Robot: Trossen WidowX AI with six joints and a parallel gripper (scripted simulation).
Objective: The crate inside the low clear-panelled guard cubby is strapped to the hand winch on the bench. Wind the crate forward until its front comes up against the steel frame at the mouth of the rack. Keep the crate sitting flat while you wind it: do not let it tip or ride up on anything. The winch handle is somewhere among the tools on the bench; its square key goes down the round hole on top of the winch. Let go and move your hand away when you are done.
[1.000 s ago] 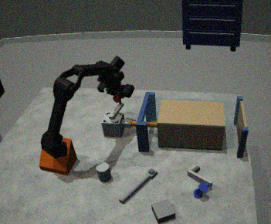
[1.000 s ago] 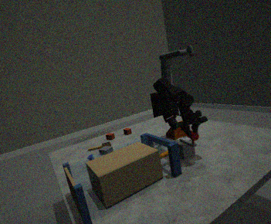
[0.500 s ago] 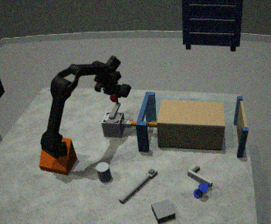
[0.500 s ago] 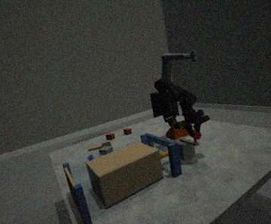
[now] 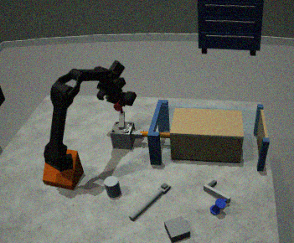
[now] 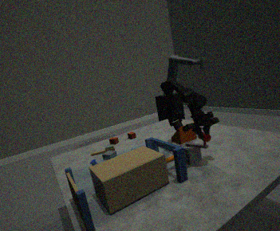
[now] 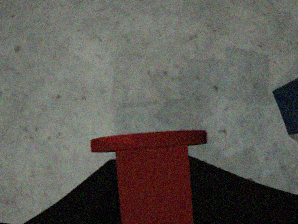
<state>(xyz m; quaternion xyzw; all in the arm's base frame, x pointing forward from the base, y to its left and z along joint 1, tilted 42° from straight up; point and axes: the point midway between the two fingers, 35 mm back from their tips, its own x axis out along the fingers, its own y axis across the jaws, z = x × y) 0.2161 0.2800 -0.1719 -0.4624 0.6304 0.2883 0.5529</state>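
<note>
The tan crate (image 5: 207, 144) (image 6: 131, 181) sits flat in the cubby, its front a small gap behind the blue frame (image 5: 155, 147) (image 6: 180, 165) at the mouth. An orange strap (image 5: 157, 134) (image 6: 170, 158) runs from the crate to the grey winch (image 5: 122, 139) (image 6: 194, 156). The crank handle stands on top of the winch, its grey arm (image 5: 121, 120) (image 6: 196, 145) pointing away from the top camera. My gripper (image 5: 118, 102) (image 7: 148, 167) is shut on the handle's red grip (image 5: 118, 107) (image 6: 207, 138) (image 7: 155, 185). The key and hole are hidden.
A grey cylinder (image 5: 112, 187), a long grey bar tool (image 5: 148, 203), an L-shaped grey piece (image 5: 218, 193), a blue part (image 5: 220, 204) and a grey block (image 5: 177, 229) lie on the near side. Two orange blocks (image 6: 113, 140) (image 6: 132, 135) show in the exterior view.
</note>
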